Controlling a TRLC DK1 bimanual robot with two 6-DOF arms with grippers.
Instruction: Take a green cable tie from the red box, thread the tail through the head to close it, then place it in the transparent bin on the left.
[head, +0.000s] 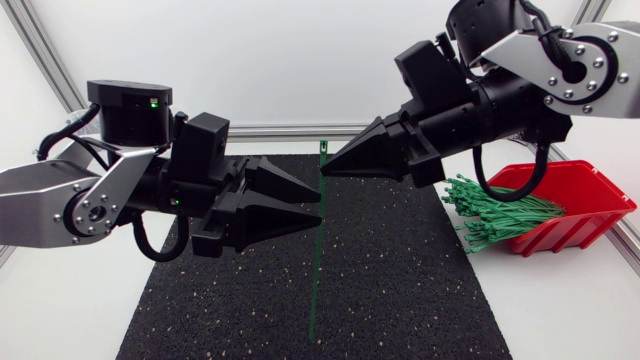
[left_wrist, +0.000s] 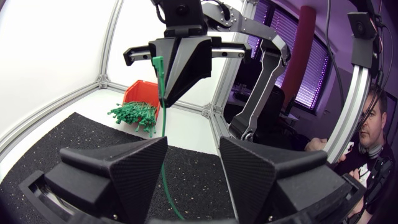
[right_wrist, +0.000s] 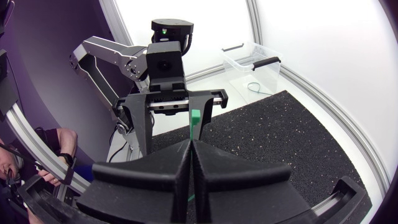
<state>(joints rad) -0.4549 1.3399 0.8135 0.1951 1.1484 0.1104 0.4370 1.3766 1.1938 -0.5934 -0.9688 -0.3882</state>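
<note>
the right gripper (head: 324, 172) has its fingers pressed together on a green cable tie (head: 316, 260), pinching it just below the head, which pokes up above the fingertips in the right wrist view. the long tail hangs straight down toward the black mat (head: 400, 290). the left gripper (head: 318, 204) sits opposite with its fingers apart. from its own camera the strap hangs in line with the gap between them, just ahead of the tips, and i cannot tell whether it touches either finger. the red box (head: 585, 195), with the rest of the green ties (head: 500, 215) spilling over its edge, stands well off to the right. the clear bin (right_wrist: 273, 74) waits at the far left of the table. the step in hand looks like the handover to threading, where the left gripper needs to catch the tail so it can be bent round to the head. to do that well, it should close on the strap low enough to leave a free length for the loop, yet not so near the tip that the end flops. the flat of the strap should lie square against the finger faces so it does not twist. the right gripper should hold steady and keep the head's slot exposed and facing the incoming tail, since a thin, springy strap can easily slip or rotate.
</note>
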